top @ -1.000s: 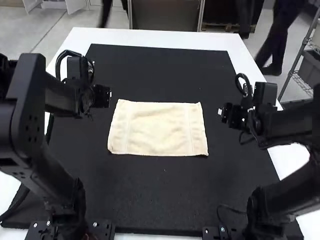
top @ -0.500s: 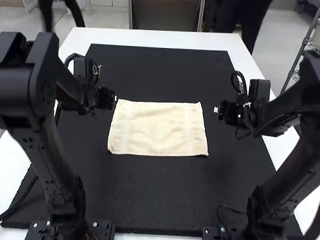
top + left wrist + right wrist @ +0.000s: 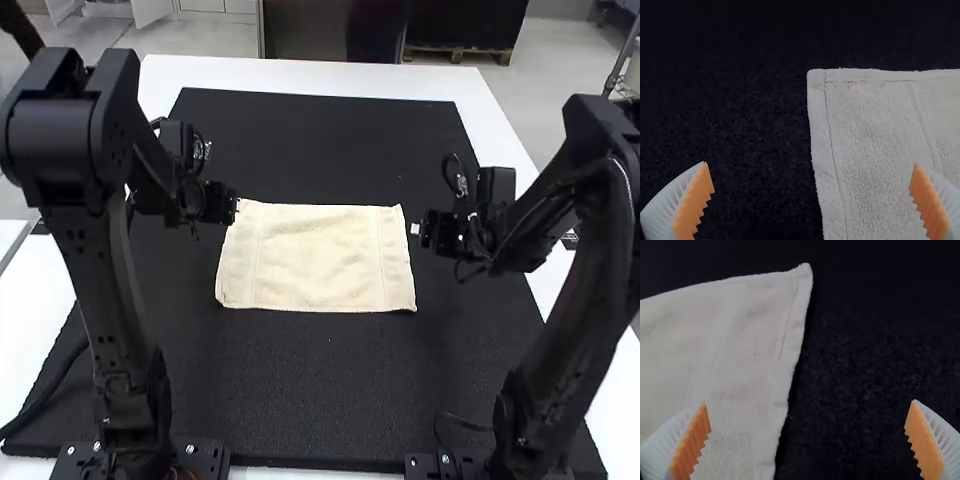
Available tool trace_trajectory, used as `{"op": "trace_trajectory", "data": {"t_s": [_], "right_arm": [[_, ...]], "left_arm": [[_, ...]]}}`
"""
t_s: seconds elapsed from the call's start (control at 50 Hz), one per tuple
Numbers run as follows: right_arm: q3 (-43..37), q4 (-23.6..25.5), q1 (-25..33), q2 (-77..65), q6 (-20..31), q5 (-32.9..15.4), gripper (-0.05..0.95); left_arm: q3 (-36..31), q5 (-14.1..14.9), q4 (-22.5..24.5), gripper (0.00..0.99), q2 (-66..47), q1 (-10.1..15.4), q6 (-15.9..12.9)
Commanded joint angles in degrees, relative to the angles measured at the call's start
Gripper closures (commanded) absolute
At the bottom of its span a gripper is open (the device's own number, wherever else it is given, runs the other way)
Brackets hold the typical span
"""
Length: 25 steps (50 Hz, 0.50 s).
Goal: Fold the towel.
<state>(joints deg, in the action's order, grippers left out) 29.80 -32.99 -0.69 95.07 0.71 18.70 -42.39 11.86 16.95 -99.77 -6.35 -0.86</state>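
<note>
Cream towel (image 3: 315, 257) lies spread flat on your black mat (image 3: 300, 385). Left gripper (image 3: 810, 164) and right gripper (image 3: 809, 402): fingers wide apart, near the far corners. Looks like pre-grasp; you'll likely need to align, lower, then pinch cloth only.

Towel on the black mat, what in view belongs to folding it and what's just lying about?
For the job:
Cream rectangular cloth towel, lying flat
Left hand, white and ribbed with orange pads, open
Right hand, same build, open

Just there:
Black rectangular mat under the towel
White table under the mat
</note>
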Motion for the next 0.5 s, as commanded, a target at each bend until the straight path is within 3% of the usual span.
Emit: {"op": "trace_trajectory", "data": {"t_s": [0.0, 0.48], "right_arm": [[2.37, -1.64, -1.16, 1.88, 0.26, 0.55, 0.0], [6.67, -5.24, -3.09, 8.64, -1.59, 0.2, 0.0]], "left_arm": [[-2.17, 0.97, 0.28, 0.077, -1.31, 0.37, -1.07], [-5.77, 3.0, 1.59, 0.079, -6.05, 0.37, -1.86]]}}
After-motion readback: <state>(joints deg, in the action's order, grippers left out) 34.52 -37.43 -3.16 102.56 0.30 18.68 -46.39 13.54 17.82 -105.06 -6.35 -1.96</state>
